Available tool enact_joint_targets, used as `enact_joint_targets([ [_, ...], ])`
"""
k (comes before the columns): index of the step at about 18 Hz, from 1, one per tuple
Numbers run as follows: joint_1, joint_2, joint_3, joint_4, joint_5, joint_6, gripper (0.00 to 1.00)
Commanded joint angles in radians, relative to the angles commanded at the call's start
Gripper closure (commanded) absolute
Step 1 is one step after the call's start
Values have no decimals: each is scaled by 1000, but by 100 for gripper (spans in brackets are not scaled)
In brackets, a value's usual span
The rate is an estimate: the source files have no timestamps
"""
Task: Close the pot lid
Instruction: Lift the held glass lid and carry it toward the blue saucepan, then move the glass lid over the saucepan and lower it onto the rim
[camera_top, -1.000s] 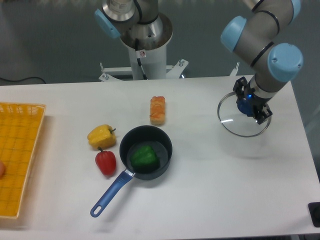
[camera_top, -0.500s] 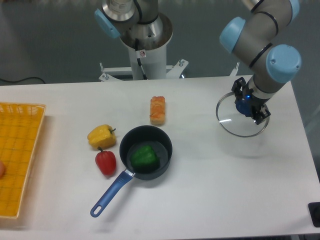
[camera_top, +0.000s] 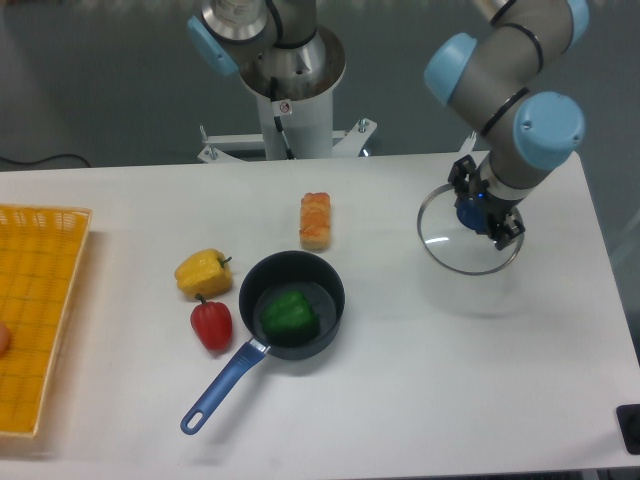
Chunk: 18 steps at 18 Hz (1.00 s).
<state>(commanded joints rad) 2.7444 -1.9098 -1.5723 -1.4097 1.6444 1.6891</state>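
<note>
Above the table's right side, gripper (camera_top: 478, 212) clamped on lid (camera_top: 455, 245) knob, pot (camera_top: 293, 304) well apart.

No legible text anywhere; small round red-ringed sticker (camera_top: 285, 107) on far robot base (camera_top: 290, 90) column, symbol too small to make out.

There's only one view here, a fixed camera set high in front of the counter (camera_top: 400, 400), looking steeply down and across it toward the arm's pedestal (camera_top: 290, 100) at the far edge. It stands back enough to take in nearly the whole white top, from the yellow basket (camera_top: 40, 310) cut off at the left to the right edge (no second view to compare).
</note>
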Motion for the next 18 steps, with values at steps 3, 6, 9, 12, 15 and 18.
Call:
enact_joint_targets([
  [3, -75, 0, -2, -2, -9, -75, 38],
  [6, -126, 3, -12, -2, -20, -129, 38],
  [9, -175, 12, -26, 6, -55, -195, 38],
  [12, -224, 17, -34, 8, -64, -244, 38],
  [15, -259, 23, -43, 9, -83, -273, 38],
  [18, -298, 35, -45, 9, -92, -316, 38],
])
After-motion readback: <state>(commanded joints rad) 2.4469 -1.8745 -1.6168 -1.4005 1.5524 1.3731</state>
